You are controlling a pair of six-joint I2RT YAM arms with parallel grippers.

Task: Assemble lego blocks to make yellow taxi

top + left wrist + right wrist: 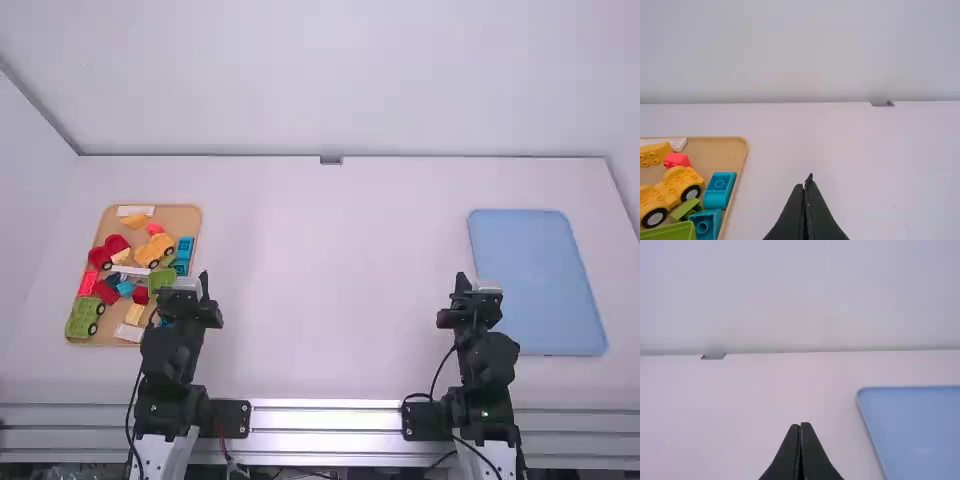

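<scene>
Yellow wheeled base (148, 254) sits among the other blocks in a tan tray (176, 216) on the left side of the white desk (330, 280). It stands upright on black wheels with its studs up, and in the left wrist view two blue blocks (720, 190) lie near it, towards the middle of the desk. A yellow curved block (655, 153) lies beyond it, beside a red block (677, 160) and a white block (676, 143). A small green block (687, 209) is tilted just beside the base's wheels.

Nearer the arms in the same tray, the high view shows a green wheeled base (83, 318); a red wheeled piece (100, 258) is over at the left side. More red, white and green pieces are packed between them.

On the right side of the desk a blue tray (535, 275) lies flat, well apart from the tan one.

The left gripper (190, 302) is beside the tan tray's right edge, towards the near corner. Its fingers (790, 220) are closed together, with nothing between them. The right gripper (474, 308) is just left of the blue tray; its fingers (789, 460) are likewise pressed together and empty.
</scene>
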